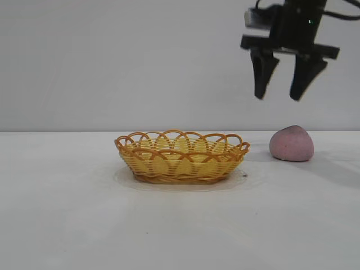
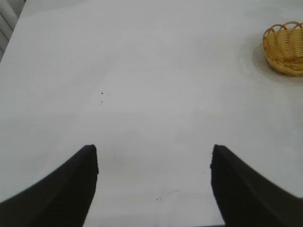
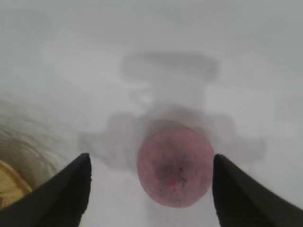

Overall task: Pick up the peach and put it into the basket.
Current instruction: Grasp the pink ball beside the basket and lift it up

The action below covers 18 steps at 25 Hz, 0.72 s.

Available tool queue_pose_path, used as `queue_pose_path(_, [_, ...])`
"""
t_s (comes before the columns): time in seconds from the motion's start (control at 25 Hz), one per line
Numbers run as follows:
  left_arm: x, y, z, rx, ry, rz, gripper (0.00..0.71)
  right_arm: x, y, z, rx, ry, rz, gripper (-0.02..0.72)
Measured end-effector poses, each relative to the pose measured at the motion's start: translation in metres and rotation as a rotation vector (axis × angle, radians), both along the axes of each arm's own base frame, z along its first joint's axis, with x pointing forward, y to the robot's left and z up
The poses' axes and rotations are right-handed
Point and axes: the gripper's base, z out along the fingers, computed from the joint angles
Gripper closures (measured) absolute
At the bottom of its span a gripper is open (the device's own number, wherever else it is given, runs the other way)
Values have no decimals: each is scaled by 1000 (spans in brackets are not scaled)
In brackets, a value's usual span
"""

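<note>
The dusty pink peach [image 1: 291,144] rests on the white table to the right of the yellow wicker basket [image 1: 181,157]. My right gripper [image 1: 280,97] hangs open in the air, a little above the peach and slightly to its left. In the right wrist view the peach [image 3: 175,163] lies below and between the spread black fingers [image 3: 66,189], with nothing touching it, and my right gripper [image 3: 150,161] holds nothing. A bit of the basket [image 3: 10,187] shows beside one finger. My left gripper [image 2: 154,153] is open over bare table, far from the basket [image 2: 285,47].
The white table [image 1: 67,214] stretches wide around the basket and peach. A plain light wall stands behind. The table's edge [image 2: 12,33] shows in the left wrist view.
</note>
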Motion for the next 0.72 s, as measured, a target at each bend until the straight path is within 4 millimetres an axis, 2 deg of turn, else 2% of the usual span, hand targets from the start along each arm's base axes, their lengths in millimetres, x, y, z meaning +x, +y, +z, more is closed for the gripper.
queue_pose_path(0.08, [0, 0, 0, 0, 0, 0, 214, 2, 0, -23, -20, 60, -5, 240])
queue_pose_path(0.16, [0, 0, 0, 0, 0, 0, 214, 4, -1, -43, -50, 87, 2, 394])
queue_pose_path(0.2, [0, 0, 0, 0, 0, 0, 214, 6, -2, -50, -61, 88, 1, 514])
queue_pose_path(0.24, [0, 0, 0, 0, 0, 0, 214, 7, -2, -51, -58, 77, -3, 586])
queue_pose_path(0.32, [0, 0, 0, 0, 0, 0, 214, 8, 3, -39, -42, 41, 4, 650])
queue_pose_path(0.36, [0, 0, 0, 0, 0, 0, 214, 6, 7, -30, -32, 17, 24, 643])
queue_pose_path(0.4, [0, 0, 0, 0, 0, 0, 214, 4, 14, -20, -22, -2, 48, 703])
queue_pose_path(0.44, [0, 0, 0, 0, -1, 0, 214, -1, 23, -7, -6, -31, 81, 703])
queue_pose_path(0.6, [0, 0, 0, 0, -1, 0, 214, -36, 84, 48, 100, -132, 254, 703])
queue_pose_path(0.64, [0, 0, 0, 0, -1, 0, 214, -46, 100, 54, 115, -138, 298, 703])
queue_pose_path(0.72, [0, 0, 0, 0, -1, 0, 214, -63, 126, 53, 134, -123, 364, 703])
